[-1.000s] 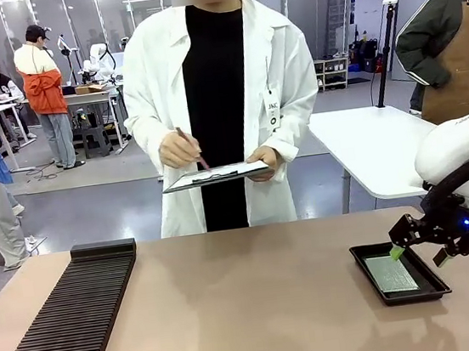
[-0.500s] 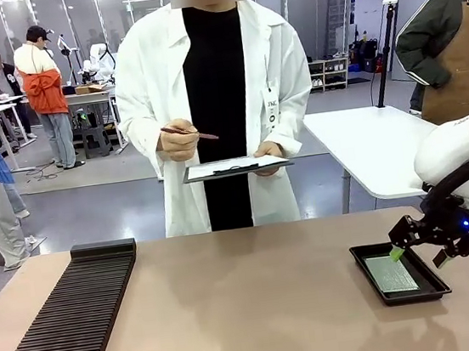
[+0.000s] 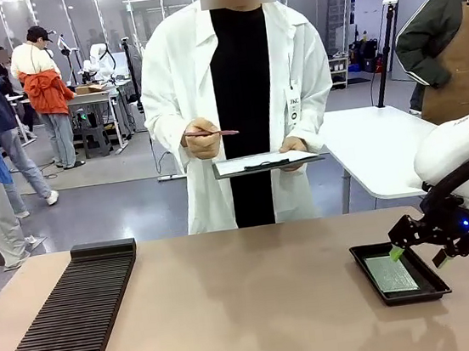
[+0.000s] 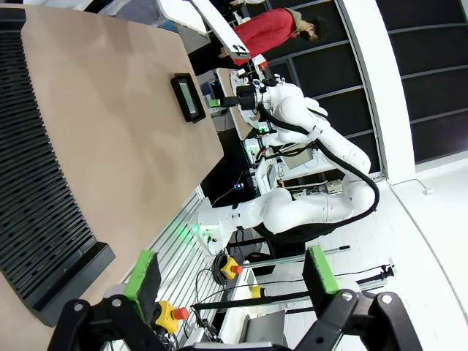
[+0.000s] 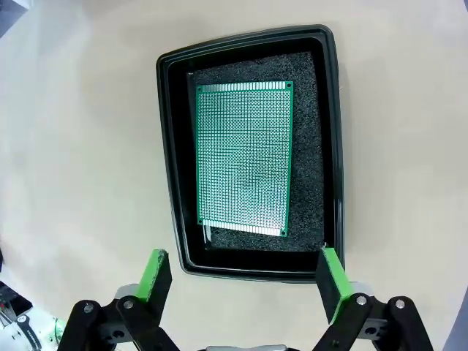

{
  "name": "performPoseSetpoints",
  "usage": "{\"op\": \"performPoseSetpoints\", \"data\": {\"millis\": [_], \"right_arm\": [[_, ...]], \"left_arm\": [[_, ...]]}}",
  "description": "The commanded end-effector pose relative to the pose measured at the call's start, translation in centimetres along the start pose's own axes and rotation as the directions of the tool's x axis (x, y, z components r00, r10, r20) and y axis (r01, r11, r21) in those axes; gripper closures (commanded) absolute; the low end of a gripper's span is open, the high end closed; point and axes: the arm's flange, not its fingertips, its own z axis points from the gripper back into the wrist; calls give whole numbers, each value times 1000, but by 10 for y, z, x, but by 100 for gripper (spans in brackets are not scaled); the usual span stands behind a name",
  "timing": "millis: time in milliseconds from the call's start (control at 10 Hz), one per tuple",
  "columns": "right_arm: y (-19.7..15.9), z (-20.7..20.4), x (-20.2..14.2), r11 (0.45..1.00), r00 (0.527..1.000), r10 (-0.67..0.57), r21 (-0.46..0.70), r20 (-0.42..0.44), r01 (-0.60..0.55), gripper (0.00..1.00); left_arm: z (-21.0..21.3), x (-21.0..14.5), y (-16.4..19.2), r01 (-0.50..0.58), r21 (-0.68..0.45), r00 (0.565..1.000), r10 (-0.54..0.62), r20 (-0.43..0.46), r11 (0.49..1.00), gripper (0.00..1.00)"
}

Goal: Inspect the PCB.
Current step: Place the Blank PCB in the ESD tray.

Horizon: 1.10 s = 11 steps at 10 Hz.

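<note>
Fingers of both the right gripper (image 5: 240, 281) and the left gripper (image 4: 230, 274) stand apart; the PCB (image 5: 243, 157) lies in the black tray (image 5: 170, 168) near the table's (image 3: 258, 301) right edge. A careless descent could snag the tray's rim.

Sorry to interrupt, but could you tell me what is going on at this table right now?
The right gripper hangs open just above a black tray, where the PCB lies flat on dark foam, not yet gripped. The left gripper is open, off the table's edge. Across the table, a person holds a clipboard and a pen.
</note>
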Motion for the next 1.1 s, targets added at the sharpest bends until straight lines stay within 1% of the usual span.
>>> {"op": "performPoseSetpoints", "data": {"millis": [0,200,300,400,500,600,700,800,900,1000], "right_arm": [[0,-2,4,1000,1000,10,3,2,-10,0],[0,0,0,1000,1000,0,0,0,0,0],[-13,36,3,996,997,-65,67,35,62,0],[-32,69,6,976,986,-157,159,54,147,0],[-55,98,5,950,975,-218,238,46,201,0],[-75,118,3,898,966,-258,365,-12,245,0],[-100,136,-3,828,944,-323,466,-57,312,0],[-116,151,-9,768,931,-352,538,-97,347,0],[-130,165,-14,705,919,-376,607,-120,367,0],[-142,182,-21,658,916,-381,660,-126,364,0]], "left_arm": [[1,0,-2,-1,-14,1000,1,-7,1000,0],[1,0,-2,-1,-14,1000,1,-7,1000,0],[1,0,-2,-1,-14,1000,1,-7,1000,0],[1,0,-2,-1,-14,1000,1,-7,1000,0],[1,0,-2,-1,-14,1000,1,-7,1000,0],[1,0,-2,-1,-14,1000,1,-7,1000,0],[1,0,-2,-1,-14,1000,1,-7,1000,0],[1,0,-2,-1,-14,1000,1,-7,1000,0],[1,0,-2,-1,-14,1000,1,-7,1000,0],[1,0,-2,-1,-14,1000,1,-7,1000,0]]}}
